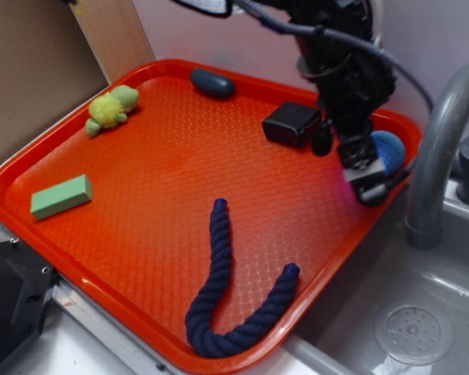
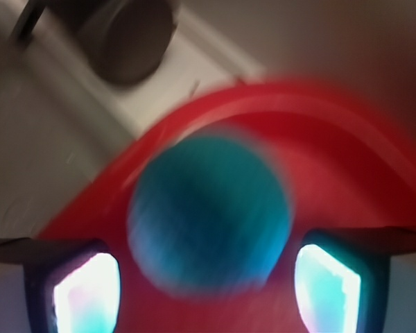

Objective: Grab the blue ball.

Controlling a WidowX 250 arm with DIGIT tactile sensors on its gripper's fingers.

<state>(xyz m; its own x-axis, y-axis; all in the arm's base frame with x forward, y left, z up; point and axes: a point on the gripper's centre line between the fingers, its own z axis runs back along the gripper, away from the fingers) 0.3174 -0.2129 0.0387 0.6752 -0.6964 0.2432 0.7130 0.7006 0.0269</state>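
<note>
Red tray [image 1: 141,234] carries blue ball [image 1: 391,148], black block [image 1: 291,123], navy pebble [image 1: 213,83], rope [image 1: 219,297] — green block [image 1: 60,196], plush toy [image 1: 112,109].

The gripper [image 1: 358,160] hides part of the ball [image 1: 392,148] in the exterior view. The wrist view is wholly blurred: the ball [image 2: 209,211] shows no texture, and the bottom edge cuts off both fingers [image 2: 87,291].
</note>
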